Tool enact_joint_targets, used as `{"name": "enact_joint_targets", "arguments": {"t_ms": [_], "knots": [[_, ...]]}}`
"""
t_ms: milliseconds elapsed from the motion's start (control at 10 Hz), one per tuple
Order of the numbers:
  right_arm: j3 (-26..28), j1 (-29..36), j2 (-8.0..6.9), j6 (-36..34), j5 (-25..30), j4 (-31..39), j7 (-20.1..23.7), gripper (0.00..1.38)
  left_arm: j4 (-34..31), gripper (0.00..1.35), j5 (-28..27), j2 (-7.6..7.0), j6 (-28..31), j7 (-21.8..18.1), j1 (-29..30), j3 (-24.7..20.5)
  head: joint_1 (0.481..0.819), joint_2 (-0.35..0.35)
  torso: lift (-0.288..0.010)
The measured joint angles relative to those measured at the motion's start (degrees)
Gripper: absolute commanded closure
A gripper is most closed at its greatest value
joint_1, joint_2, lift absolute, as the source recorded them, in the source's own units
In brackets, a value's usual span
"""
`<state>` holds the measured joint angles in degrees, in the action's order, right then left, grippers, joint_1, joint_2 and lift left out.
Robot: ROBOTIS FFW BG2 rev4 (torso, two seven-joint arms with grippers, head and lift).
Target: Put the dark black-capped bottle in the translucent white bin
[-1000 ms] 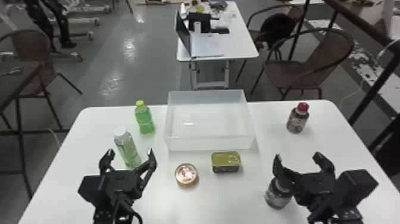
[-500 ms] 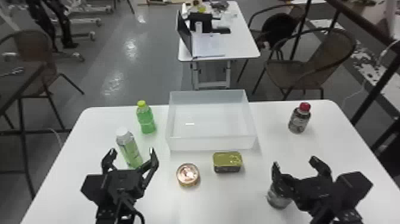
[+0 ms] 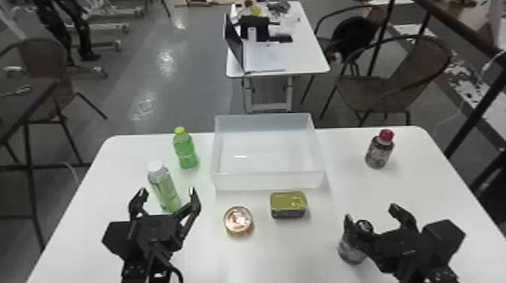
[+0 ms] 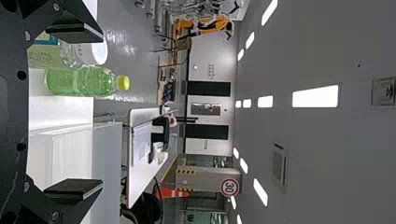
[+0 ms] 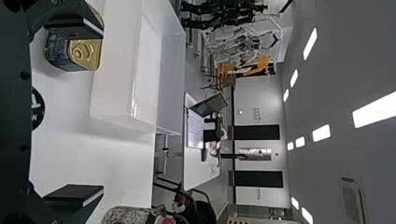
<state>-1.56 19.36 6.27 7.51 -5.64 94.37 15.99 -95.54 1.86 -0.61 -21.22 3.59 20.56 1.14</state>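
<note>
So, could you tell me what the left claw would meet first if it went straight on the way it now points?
Most likely the white-capped bottle, just beyond the left claw; height and depth are unclear, so passing above is possible.

Past the white worktop, a table was set at twelve o'clock on grey flooring; brown chairs were placed at ten and two; ceiling lights were lit.

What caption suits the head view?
Black right gripper, fingers open, near the dark black-capped bottle; translucent white rectangular bin beyond.
</note>
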Motion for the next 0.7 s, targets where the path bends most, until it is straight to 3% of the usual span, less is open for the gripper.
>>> {"name": "enact_joint_targets", "arguments": {"t_ms": [700], "knots": [[1.33, -2.06, 0.71, -2.38, 0.45, -5.6, 4.27, 0.13, 0.09, 0.2, 0.25, 0.03, -0.41, 0.01, 0.08, 0.0, 0.695, 0.052, -0.016]]}}
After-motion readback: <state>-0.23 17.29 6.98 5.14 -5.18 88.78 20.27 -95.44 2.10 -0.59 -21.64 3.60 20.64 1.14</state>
